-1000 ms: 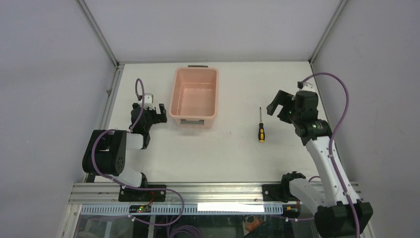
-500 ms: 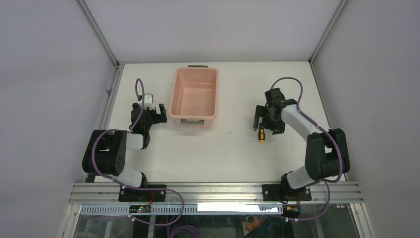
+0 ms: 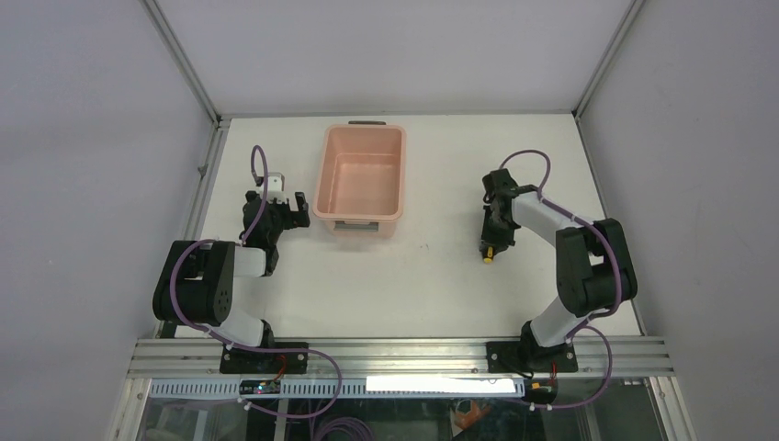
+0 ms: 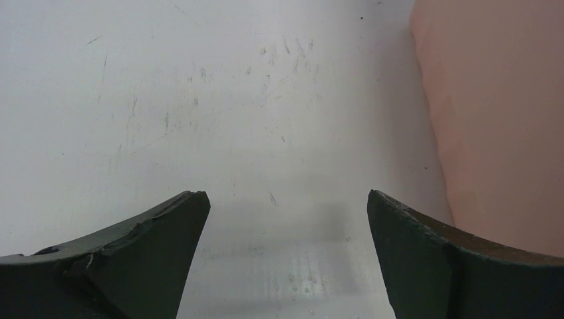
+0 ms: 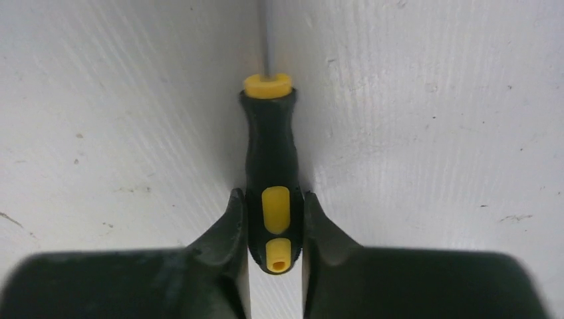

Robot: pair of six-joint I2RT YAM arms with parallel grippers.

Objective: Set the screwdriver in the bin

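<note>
Right wrist view: the screwdriver lies flat on the white table, its black handle with yellow inlays pointing toward the camera and its thin metal shaft running away toward the top edge. The right hand is closed on the rear part of the handle, one dark finger pressed against each side. In the top external view, the screwdriver sits on the right half of the table, mostly covered by the right hand, with only its yellow-tipped end showing toward the near edge. The bin, a salmon-pink tub, stands well apart to the left, toward the far edge near the table's middle, upright. The left hand rests just beside the bin's near left corner. The left wrist view shows its two dark fingers spread wide apart over the table, the bin's pink wall at the right of that picture.
</note>
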